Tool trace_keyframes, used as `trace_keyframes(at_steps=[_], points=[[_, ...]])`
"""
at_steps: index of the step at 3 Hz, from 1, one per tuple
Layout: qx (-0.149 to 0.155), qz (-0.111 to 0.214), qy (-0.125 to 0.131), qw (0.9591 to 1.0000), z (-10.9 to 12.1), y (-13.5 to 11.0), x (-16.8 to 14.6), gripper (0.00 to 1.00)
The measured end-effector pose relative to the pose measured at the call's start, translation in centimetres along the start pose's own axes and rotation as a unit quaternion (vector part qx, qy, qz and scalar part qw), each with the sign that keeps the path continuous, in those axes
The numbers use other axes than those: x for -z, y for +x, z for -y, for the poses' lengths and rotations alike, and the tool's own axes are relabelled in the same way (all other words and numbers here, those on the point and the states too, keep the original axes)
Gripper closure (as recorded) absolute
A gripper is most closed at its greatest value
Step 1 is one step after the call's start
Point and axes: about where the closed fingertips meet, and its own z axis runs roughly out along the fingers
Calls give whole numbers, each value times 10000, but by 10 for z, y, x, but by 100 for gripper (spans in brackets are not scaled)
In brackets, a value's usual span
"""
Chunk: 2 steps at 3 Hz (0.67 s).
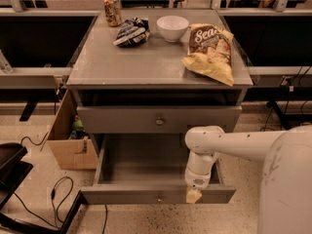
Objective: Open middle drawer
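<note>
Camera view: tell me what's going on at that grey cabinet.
The robot's one arm reaches down in front of the cabinet, and its claw is at the front panel of the middle drawer, just right of the knob. That drawer is pulled well out, so the opening looks largely done. The drawer above is shut. A can, a white bowl and a chip bag sit untouched on top.

Warm dim light; gripper (194, 195) at bottom drawer (122, 195)
</note>
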Motion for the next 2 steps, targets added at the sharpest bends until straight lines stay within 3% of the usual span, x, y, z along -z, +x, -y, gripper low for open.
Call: trace_keyframes(at_steps=[2], points=[[-50,39,-24,10000,0,-3,3,100]])
